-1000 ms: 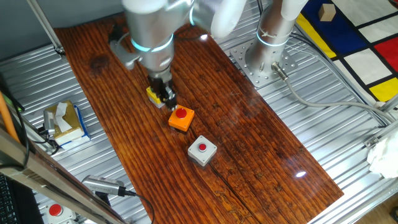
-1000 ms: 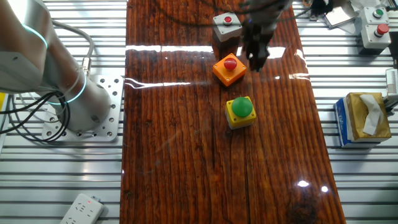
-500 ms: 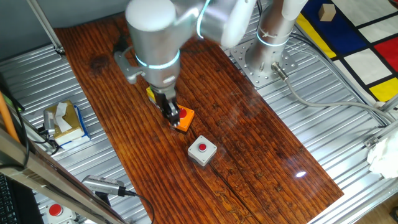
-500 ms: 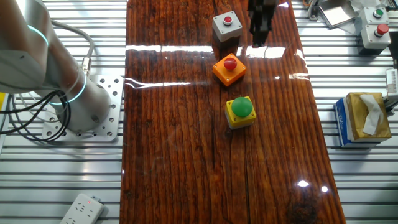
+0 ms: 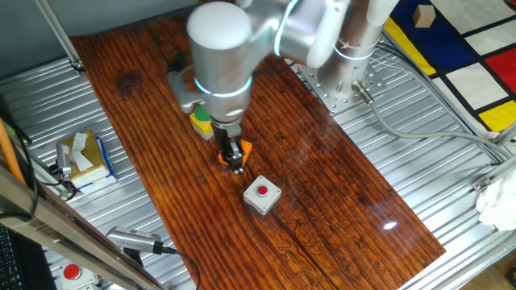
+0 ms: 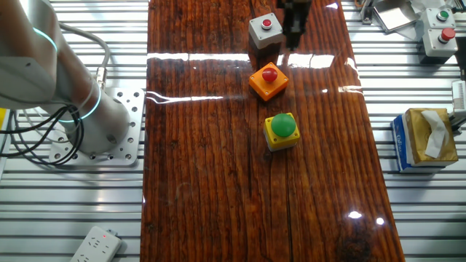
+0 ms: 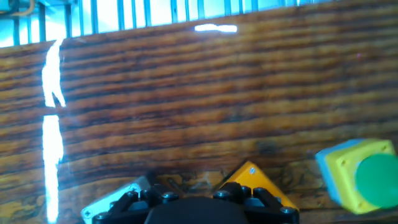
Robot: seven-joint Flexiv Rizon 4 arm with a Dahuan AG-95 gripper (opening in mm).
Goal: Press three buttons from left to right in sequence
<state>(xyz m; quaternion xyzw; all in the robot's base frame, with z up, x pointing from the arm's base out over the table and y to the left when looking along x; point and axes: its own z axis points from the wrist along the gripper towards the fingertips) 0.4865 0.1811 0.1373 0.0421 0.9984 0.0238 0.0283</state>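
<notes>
Three button boxes lie in a diagonal row on the wooden board. The yellow box with the green cap is partly hidden behind the arm in one fixed view. Beside it is the orange box with the red cap, then the grey box with the red cap. My gripper hangs over the orange box's edge nearest the grey box and covers most of it. The other fixed view shows the gripper dark, beside the grey box. The hand view shows the yellow box and an orange corner.
A tissue box sits off the board on the metal table. One more box, with two buttons, stands at one corner. The arm's base is bolted beside the board. A white power strip lies near the edge.
The gripper has travelled along the row, from beside the yellow box, across the orange box, toward the grey box. The boxes have not shifted.
</notes>
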